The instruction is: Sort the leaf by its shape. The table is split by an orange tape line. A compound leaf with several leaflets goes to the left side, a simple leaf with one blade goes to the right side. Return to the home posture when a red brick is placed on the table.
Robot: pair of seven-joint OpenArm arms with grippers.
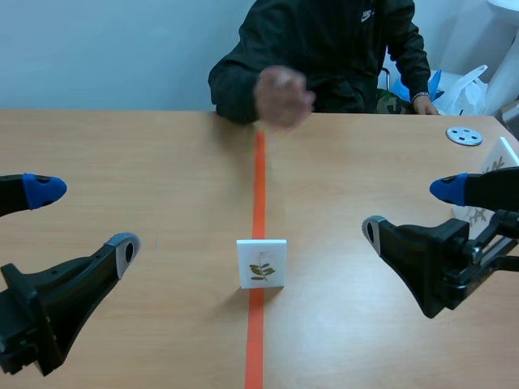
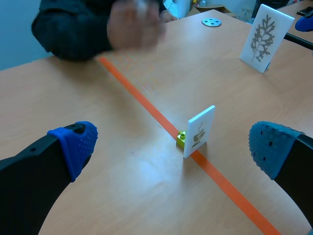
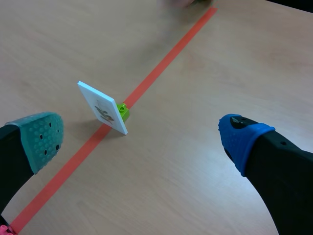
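A small white card (image 1: 261, 263) stands upright on the orange tape line (image 1: 259, 178), propped by a green brick (image 2: 181, 139) behind it. It shows a sprig with several small leaflets. My left gripper (image 1: 81, 219) hovers open to the left of the card, well apart from it. On the other side my right gripper (image 1: 412, 209) is open too, at about the same distance. In the left wrist view the card (image 2: 201, 129) stands ahead of the gripper (image 2: 171, 152), between the two pads. In the right wrist view the card (image 3: 103, 108) leans ahead of the gripper (image 3: 142, 142).
A person sits across the table, one hand (image 1: 282, 96) raised over the tape's far end. A second white card (image 2: 266, 36) with a branching leaf stands on the right side, near my right arm. A grey disc (image 1: 464, 135) lies at the far right.
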